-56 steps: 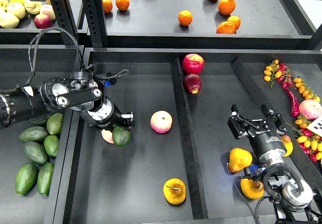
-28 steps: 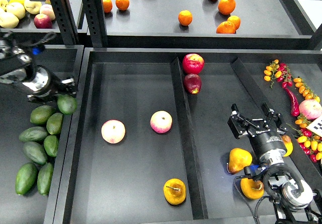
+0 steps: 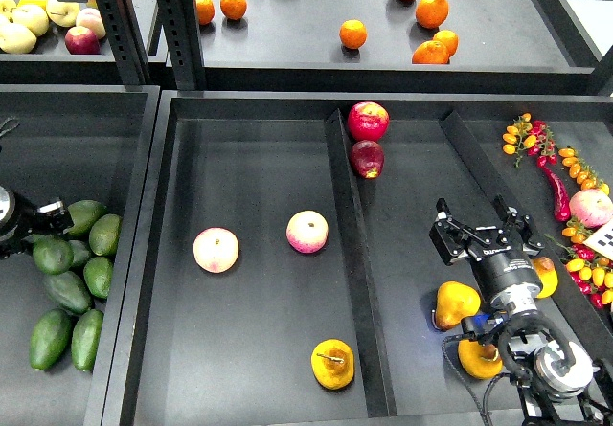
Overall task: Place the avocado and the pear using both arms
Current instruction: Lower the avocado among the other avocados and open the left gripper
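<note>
The avocado is dark green and sits at my left gripper, low over the pile of other green avocados in the left bin. The gripper is at the far left edge, dark and partly cut off, and seems shut on the avocado. The pear, golden yellow with a brown stem, lies at the front of the middle bin. My right gripper is open and empty in the right bin, well to the right of the pear and just behind two other yellow pears.
Two pink-and-cream peaches lie in the middle bin. A divider separates the middle and right bins. Two red apples lie at the back. Small tomatoes and peppers lie far right. Oranges are on the back shelf.
My left gripper has carried the avocado out of the middle bin, leftwards to above the avocado pile. The right arm has barely moved.
</note>
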You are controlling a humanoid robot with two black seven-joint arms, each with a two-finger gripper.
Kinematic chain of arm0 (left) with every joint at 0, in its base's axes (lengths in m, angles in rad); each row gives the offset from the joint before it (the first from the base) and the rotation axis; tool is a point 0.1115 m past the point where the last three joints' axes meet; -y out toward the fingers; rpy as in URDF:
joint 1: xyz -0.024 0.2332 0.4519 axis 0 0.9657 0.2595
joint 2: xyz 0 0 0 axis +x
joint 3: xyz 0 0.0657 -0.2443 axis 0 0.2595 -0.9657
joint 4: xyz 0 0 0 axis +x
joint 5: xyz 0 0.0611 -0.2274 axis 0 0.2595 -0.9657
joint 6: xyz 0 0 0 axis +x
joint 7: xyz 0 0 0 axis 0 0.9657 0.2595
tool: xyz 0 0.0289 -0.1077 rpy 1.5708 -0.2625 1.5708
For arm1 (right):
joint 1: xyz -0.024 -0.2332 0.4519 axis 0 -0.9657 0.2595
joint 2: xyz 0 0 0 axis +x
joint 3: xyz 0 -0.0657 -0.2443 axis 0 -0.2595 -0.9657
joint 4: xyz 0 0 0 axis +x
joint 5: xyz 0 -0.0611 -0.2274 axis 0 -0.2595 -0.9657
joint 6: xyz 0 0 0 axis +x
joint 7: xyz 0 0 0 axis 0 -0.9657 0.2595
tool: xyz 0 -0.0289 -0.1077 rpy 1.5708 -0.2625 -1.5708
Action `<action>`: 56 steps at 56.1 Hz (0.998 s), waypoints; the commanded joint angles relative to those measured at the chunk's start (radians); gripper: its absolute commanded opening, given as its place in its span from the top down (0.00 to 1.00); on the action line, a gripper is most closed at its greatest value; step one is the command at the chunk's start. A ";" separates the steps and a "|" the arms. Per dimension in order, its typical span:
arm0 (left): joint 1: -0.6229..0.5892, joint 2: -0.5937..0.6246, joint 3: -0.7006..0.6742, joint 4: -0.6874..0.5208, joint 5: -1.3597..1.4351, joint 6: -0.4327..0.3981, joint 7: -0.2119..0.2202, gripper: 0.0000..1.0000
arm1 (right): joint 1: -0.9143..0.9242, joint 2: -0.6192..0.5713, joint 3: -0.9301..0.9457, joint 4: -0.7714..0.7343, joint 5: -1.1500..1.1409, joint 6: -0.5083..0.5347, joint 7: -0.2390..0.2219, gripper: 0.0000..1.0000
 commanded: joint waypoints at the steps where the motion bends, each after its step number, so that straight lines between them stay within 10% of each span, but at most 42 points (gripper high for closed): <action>1: 0.038 -0.008 -0.008 0.006 0.019 0.000 0.000 0.78 | 0.018 0.000 -0.002 0.000 0.000 -0.002 0.000 0.00; 56: 0.099 -0.077 -0.010 0.020 0.051 0.000 0.000 0.25 | 0.017 0.000 0.000 0.000 0.000 -0.001 0.002 0.00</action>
